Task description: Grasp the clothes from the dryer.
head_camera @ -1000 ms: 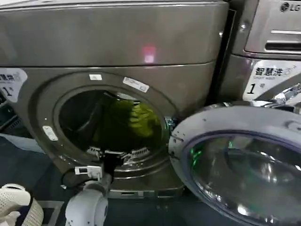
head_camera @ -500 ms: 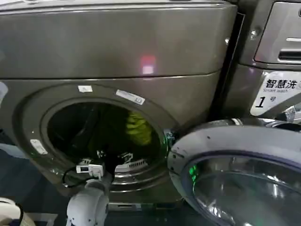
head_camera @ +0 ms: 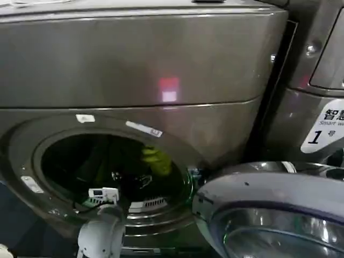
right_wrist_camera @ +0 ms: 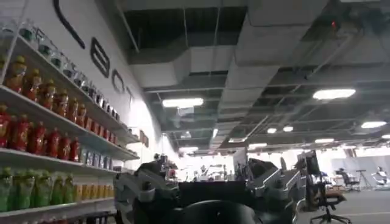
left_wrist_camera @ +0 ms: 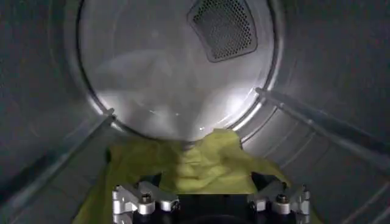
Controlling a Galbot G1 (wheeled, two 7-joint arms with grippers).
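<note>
Bronze-grey sheet metal fronts the whole scene: the dryer stands directly ahead, its round porthole open and a small red light glowing on the panel at about 12 o'clock above the opening.

Nearest to me, my left arm's white wrist housing sits at 6 o'clock of the porthole, and my left gripper reaches past the rim into the drum. In the left wrist view my left fingers are spread wide, one at each side, gripping nothing. The clothes, a yellow-green garment, lie bunched on the drum floor just beyond and between the fingertips; contact cannot be confirmed.

At 3 o'clock of the opening, the dryer door hangs swung outward, its glass bowl facing me. It stands beside my reach, not across it.

Beyond the garment, steel drum baffles run toward the rear wall, where a perforated vent sits near 1 o'clock.

My right gripper is parked away from the machine, pointing upward toward ceiling lights, with shelves of bottles alongside; its fingers stand apart and empty.

At far right stands a neighbouring machine with a "1" label.
</note>
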